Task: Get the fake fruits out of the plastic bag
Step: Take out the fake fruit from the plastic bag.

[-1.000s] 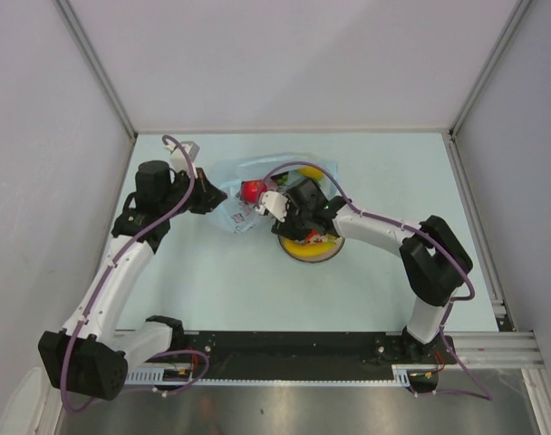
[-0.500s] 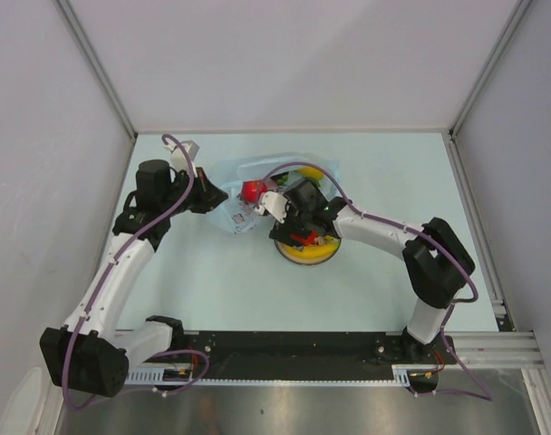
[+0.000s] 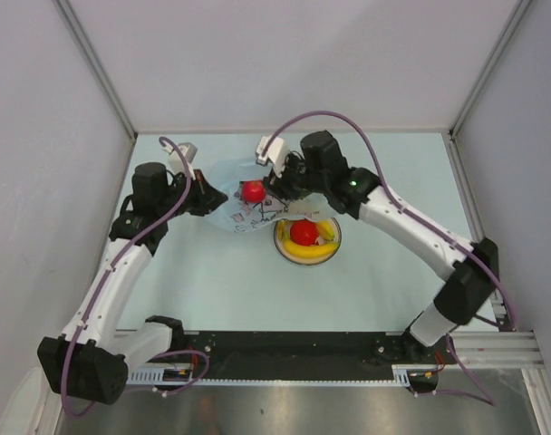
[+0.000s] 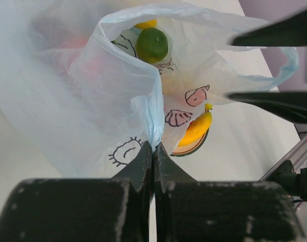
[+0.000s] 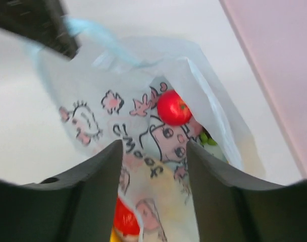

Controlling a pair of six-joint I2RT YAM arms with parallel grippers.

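Note:
The light-blue plastic bag (image 3: 232, 207) with cartoon prints lies at the back middle of the table. My left gripper (image 3: 213, 197) is shut on a fold of its rim (image 4: 152, 135). Inside it lie a red fruit (image 3: 252, 191) (image 5: 173, 107) and a green fruit (image 4: 152, 44). My right gripper (image 3: 275, 184) (image 5: 154, 146) hangs open over the printed bag film, with nothing between its fingers. A red fruit (image 3: 303, 232) and a yellow banana (image 3: 324, 233) (image 4: 196, 129) lie on the yellow plate (image 3: 288, 251).
The plate sits just in front of the bag and touches its edge. In the left wrist view the right gripper's dark fingers (image 4: 274, 100) reach in from the right. White walls close the table on the left, back and right.
My right gripper left a red fruit on the yellow plate, rose and swung back to the bag's mouth. The left gripper keeps its hold on the bag.

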